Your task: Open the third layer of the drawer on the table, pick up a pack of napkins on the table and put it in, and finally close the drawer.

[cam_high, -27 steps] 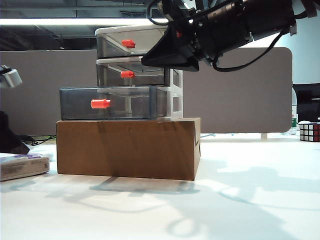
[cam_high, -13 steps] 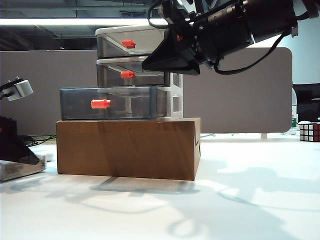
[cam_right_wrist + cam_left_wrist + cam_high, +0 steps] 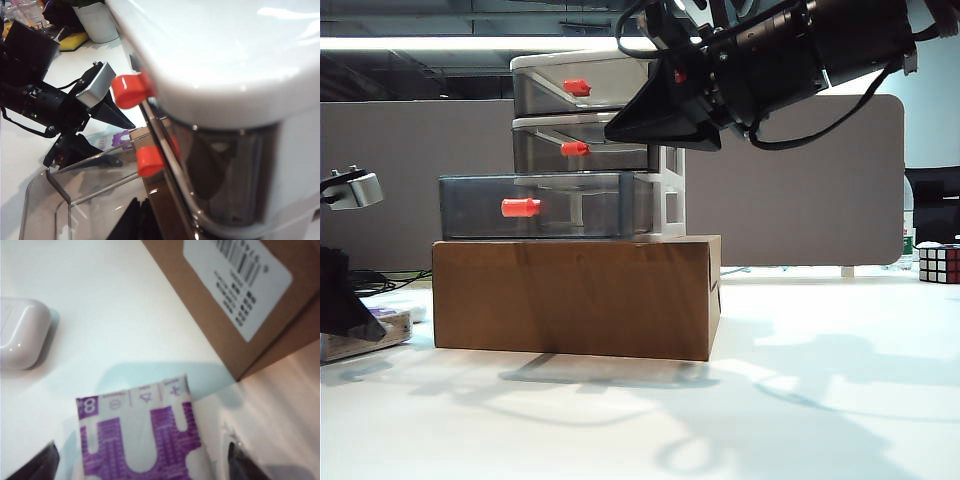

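Step in hand: pick-up of the pack of napkins (image 3: 142, 440); third layer (image 3: 545, 206) already drawn out, empty as far as seen.
Left gripper (image 3: 145, 462): poised over the pack, jaws spread wide, one dark tip either side of the wrapper; nothing held.
Right gripper (image 3: 665, 112): high beside the upper tiers of the drawer (image 3: 665, 150), well apart from the pack; jaws shut, nothing held.
Pack of napkins: flat on the table (image 3: 110, 315), just beside the corner of the cardboard box (image 3: 240, 305); purple mark uppermost.
Advice: straight descent, jaws centred across the short width, squeeze only once both tips flank the wrapper; soft pack, likely to buckle under a hard pinch; lift clear of the box edge before any swing toward the open tray.
Hazard: small white case (image 3: 22, 332) near the pack; best left undisturbed.
Surface: plain white, smooth, glossy under shadow.
Room: grey partition behind, ceiling strip light, puzzle cube (image 3: 938, 264) at far right.
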